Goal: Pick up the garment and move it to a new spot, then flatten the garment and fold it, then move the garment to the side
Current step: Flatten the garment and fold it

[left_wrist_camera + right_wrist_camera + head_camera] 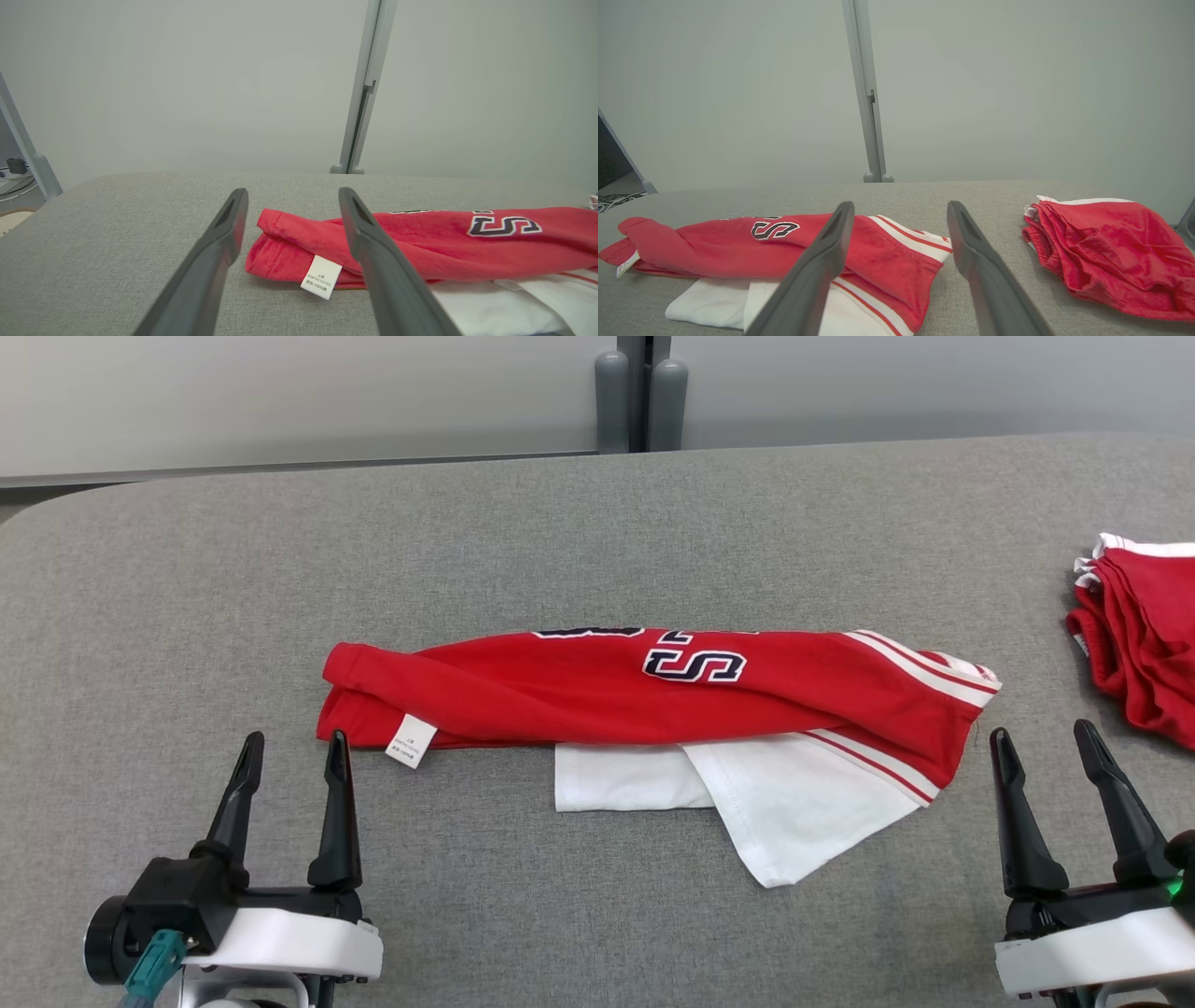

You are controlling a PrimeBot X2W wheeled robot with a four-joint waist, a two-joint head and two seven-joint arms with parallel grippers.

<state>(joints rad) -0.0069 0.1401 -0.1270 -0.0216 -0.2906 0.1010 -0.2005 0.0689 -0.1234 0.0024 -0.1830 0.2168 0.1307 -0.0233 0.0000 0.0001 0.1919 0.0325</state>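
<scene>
The left end effector [295,737] and the right end effector [1041,728] sit closest to the robot, at the front of the table [560,523]. Each has its two dark fingers spread wide with nothing between them. The table is covered in grey woven cloth that lies smooth, and its far-left corner is rounded.

Just beyond the fingertips is the garment [597,686], a red jersey folded into a long band across the middle of the table. White cloth [784,803] sticks out from under its near edge. White stripes mark its right end, and dark outlined lettering shows on top. A white care label [411,740] hangs at its left end, just beside the tip of the left end effector's inner finger. The right end effector is just off the striped end.

Farther right, well apart from the jersey, a second red garment [1144,635] lies bunched at the table's edge. Behind the table are pale grey wall panels [280,392], joined by a grey upright post [642,392] with two rounded feet.
</scene>
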